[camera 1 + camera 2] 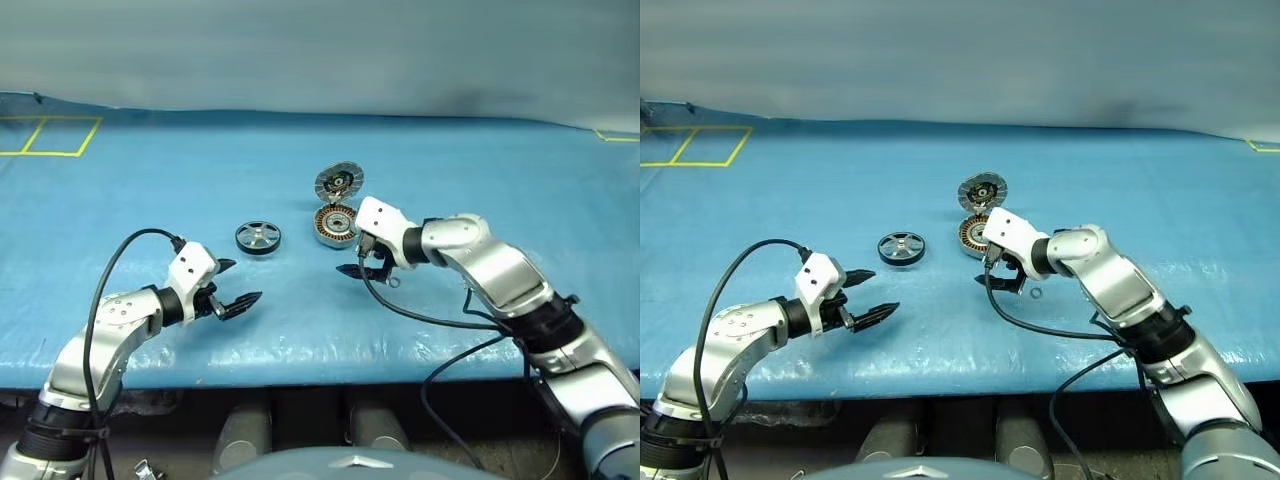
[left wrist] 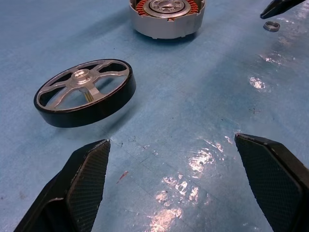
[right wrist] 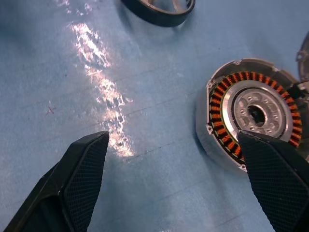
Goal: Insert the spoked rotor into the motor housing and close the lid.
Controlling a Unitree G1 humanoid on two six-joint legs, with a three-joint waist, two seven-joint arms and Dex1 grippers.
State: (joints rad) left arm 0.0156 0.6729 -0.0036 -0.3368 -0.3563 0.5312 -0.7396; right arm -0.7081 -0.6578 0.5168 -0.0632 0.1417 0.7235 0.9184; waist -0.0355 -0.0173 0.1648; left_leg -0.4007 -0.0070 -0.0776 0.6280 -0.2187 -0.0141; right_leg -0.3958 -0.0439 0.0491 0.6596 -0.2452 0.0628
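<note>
Still at the opening step: spoked rotor (image 1: 258, 237) lying flat mid-worktop, not yet picked up, motor housing (image 1: 335, 224) just to its right with the lid (image 1: 339, 182) standing open toward the far edge. Left gripper (image 1: 231, 286) spread wide and empty near the front edge; right gripper (image 1: 360, 257) likewise wide and empty, just before the housing. Next, probably closing the right gripper on the motor housing, and later centring the rotor over the copper windings; blue crinkled glossy sheet underneath, yellow tape squares at the far left corner, pale wall behind.

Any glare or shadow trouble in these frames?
Left wrist view: bright glare patches on the blue table cover between the open fingers; spoked rotor casts a soft shadow. Right wrist view: a glare streak beside the motor housing. Head views: evenly lit.
</note>
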